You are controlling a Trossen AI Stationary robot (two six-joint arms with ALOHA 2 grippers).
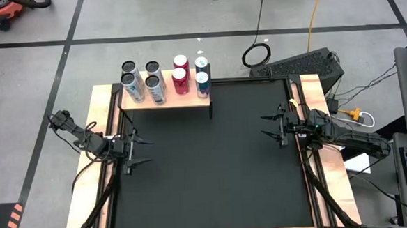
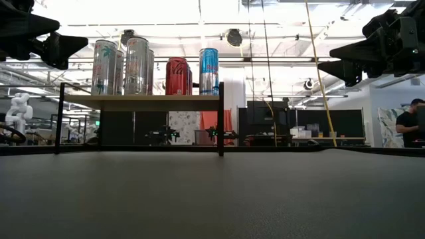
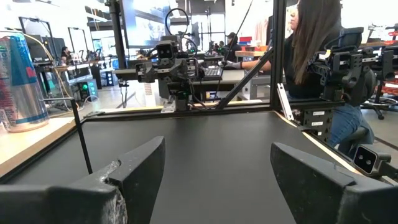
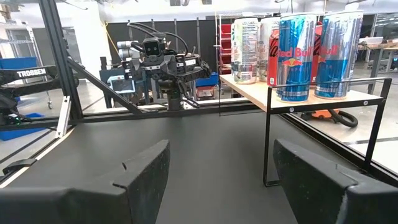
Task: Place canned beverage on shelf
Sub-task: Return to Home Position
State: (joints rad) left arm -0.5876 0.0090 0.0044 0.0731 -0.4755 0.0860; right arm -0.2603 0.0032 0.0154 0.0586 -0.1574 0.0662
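Note:
The shelf (image 1: 182,102), a light wooden top on thin dark legs, stands on the black mat at the table's far left. Several cans stand upright on it on their bases: tall silver ones (image 1: 134,86), red ones (image 1: 181,79) and blue ones (image 1: 202,79). The right wrist view shows the blue cans (image 4: 295,56) nearest on the shelf's end (image 4: 292,102). My left gripper (image 1: 141,151) hovers open at the mat's left edge, pointing level. My right gripper (image 1: 267,124) hovers open at the right edge, facing it. Neither has anything between its fingers.
The black mat (image 1: 213,169) spreads between the two grippers, framed by wooden table borders (image 1: 325,163). A dark case (image 1: 305,65) and cables lie beyond the far right corner. A person (image 3: 317,56) sits beyond the table's right side.

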